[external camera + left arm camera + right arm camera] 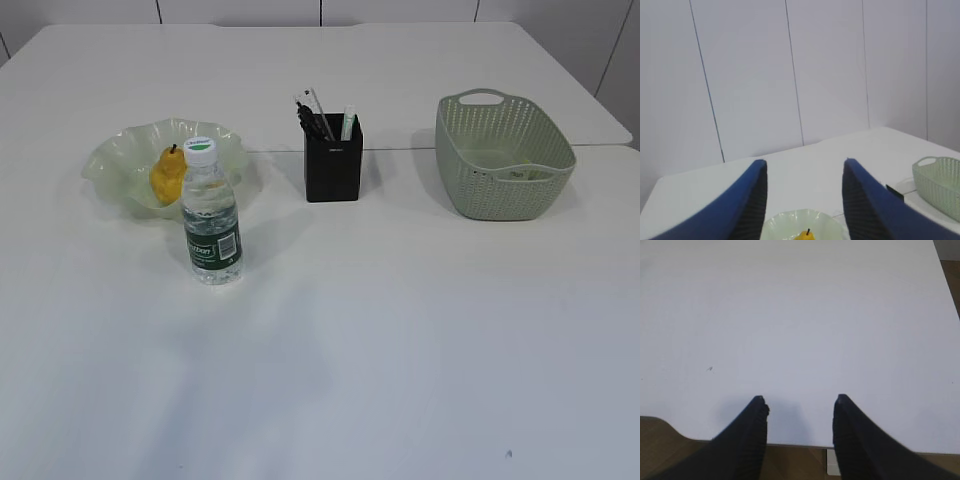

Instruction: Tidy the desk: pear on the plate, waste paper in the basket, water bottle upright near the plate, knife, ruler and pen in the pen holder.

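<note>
The yellow pear (pixel 166 180) lies in the ruffled pale-green plate (pixel 120 150). Just in front of the plate the water bottle (pixel 212 215) stands upright. From the black pen holder (pixel 333 165) stick a clear ruler (pixel 312 102), a dark pen (pixel 315 125) and a white-and-green knife (pixel 349 123). Pale scraps of waste paper (pixel 528 174) lie on the floor of the sage-green basket (pixel 500 195). Neither arm shows in the exterior view. My left gripper (pixel 805 162) is open and empty, high above the table. Over the table's near edge, my right gripper (pixel 800 399) is open and empty.
The left wrist view also catches the basket (pixel 940 182) at the right and a corner of the pen holder (pixel 895 192). A seam between two tabletops (pixel 270 151) runs behind the objects. Brown floor (pixel 790 462) shows beneath the table edge under the right gripper.
</note>
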